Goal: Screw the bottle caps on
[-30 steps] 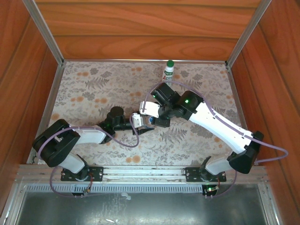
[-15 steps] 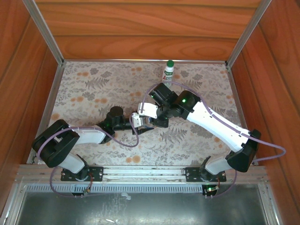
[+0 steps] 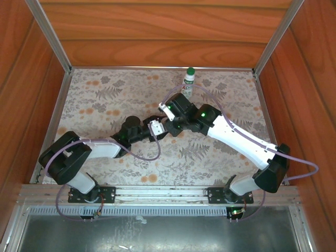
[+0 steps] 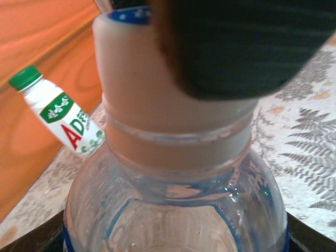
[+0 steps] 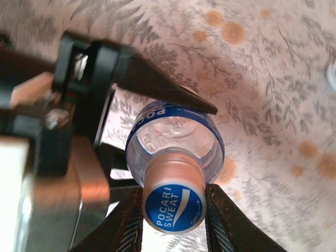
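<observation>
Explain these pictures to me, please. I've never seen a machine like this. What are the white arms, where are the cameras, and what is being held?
These are two robot arms, left and right, bolted to the near edge of a flower-patterned table. One picture comes from a camera fixed overhead. The other two come from small cameras on each arm's wrist, which is why they look so close. The left hand grips a small clear bottle around its body. The right hand closes on that bottle's blue-topped cap, which sits on the neck. At the table's far edge stands a white bottle, its green cap already on.
</observation>
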`<action>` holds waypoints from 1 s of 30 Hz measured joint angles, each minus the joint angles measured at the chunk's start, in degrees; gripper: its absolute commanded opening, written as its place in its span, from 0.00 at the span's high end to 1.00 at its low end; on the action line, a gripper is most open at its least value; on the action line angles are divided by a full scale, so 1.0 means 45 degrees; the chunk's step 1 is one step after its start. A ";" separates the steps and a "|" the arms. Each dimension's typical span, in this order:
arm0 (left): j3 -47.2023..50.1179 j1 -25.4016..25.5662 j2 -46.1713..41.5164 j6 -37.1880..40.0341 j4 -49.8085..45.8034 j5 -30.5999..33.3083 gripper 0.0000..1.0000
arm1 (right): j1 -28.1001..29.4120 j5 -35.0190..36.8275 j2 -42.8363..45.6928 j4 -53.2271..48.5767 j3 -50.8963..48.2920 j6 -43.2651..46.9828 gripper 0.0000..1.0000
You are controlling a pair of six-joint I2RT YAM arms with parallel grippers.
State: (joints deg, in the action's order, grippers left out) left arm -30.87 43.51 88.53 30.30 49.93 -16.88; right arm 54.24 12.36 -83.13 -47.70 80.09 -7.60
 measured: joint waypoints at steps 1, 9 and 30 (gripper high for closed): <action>-0.0015 0.0000 0.0010 0.0121 -0.0019 0.0170 0.36 | 0.0005 0.0146 -0.0029 0.0097 -0.0029 -0.0865 0.81; -0.0015 0.0000 0.0039 0.0554 -0.0248 0.0903 0.35 | -0.0175 0.0335 -0.0253 0.0612 -0.0257 -0.5537 0.69; 0.1583 0.0102 -0.1418 0.0656 -0.0413 -0.1239 0.35 | -0.0238 -0.1860 0.3138 0.1501 -0.2939 0.6606 0.35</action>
State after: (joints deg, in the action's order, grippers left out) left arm -23.75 43.97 82.15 33.26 48.07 -22.46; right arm 53.17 3.99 -69.01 -40.95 66.87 22.13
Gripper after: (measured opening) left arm 0.652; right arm 0.644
